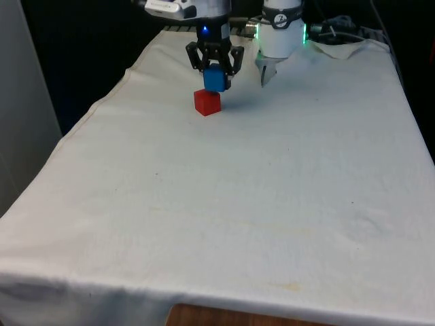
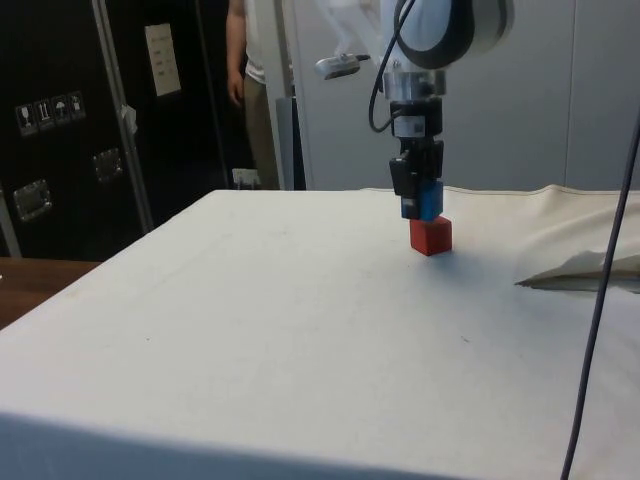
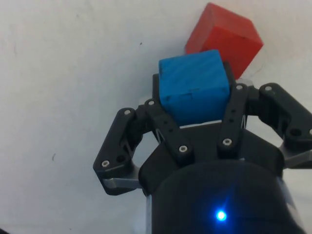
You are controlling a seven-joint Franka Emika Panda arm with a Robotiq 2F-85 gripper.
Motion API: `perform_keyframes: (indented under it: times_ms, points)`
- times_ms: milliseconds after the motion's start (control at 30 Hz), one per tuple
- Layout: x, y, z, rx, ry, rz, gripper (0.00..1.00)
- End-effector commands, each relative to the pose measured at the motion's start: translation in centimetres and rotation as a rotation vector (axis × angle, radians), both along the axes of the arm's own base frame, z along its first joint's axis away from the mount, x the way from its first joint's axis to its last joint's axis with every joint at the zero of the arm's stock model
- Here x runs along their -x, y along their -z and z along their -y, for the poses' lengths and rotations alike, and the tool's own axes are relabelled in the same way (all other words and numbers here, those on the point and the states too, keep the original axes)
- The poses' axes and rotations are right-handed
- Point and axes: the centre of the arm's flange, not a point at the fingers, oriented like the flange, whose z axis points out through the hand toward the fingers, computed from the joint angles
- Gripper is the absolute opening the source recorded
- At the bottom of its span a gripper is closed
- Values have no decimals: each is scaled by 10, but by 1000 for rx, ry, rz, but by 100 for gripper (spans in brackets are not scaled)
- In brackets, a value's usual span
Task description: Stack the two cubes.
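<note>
My gripper (image 1: 215,76) is shut on a blue cube (image 1: 215,79) and holds it in the air near the table's far end. A red cube (image 1: 207,102) sits on the white cloth just below it, slightly toward the front view's left. From the side, the blue cube (image 2: 429,200) hangs just above the red cube (image 2: 431,236), close to its top face but a little off centre. In the wrist view the blue cube (image 3: 194,86) sits between the fingers (image 3: 163,127), with the red cube (image 3: 225,37) beyond it, partly covered.
The white cloth (image 1: 224,204) covers the table. A crumpled fold of cloth (image 2: 585,270) and a hanging cable (image 2: 600,300) lie at the side view's right. A person (image 2: 255,90) stands behind the table.
</note>
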Motion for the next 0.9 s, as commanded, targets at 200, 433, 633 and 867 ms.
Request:
perform_keyframes:
  times_ms: [200, 433, 633, 867]
  points:
    - [-1, 5, 14, 30, 16, 3, 0]
    - [0, 8, 28, 44, 35, 1, 0]
    - [2, 8, 31, 35, 46, -7, 0]
    - [5, 8, 30, 32, 53, -1, 0]
